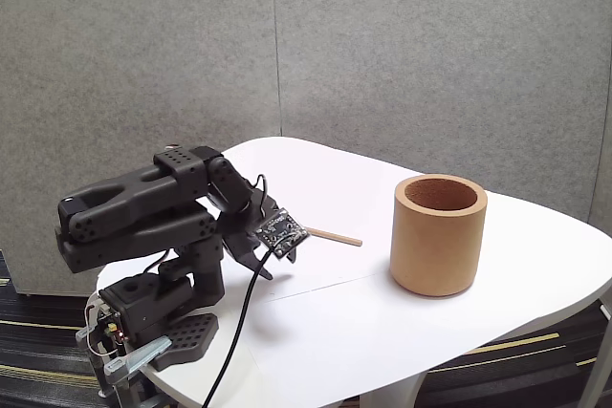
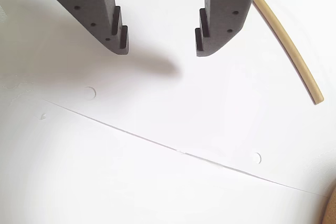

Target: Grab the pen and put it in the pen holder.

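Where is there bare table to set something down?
Free: the front of the table, between the arm's base and the pen holder, and the far edge behind the pen. Crowded: around the gripper, with the pen beside it and the cable below.

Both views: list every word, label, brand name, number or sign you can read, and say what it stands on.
No readable text in either view.
Small black circuit board on the black arm's wrist: pale specks, too small to read.
Thick-walled tan-brown cylindrical cup: plain, no label.
Thin light-brown wooden stick: no print visible.
White table: unmarked.
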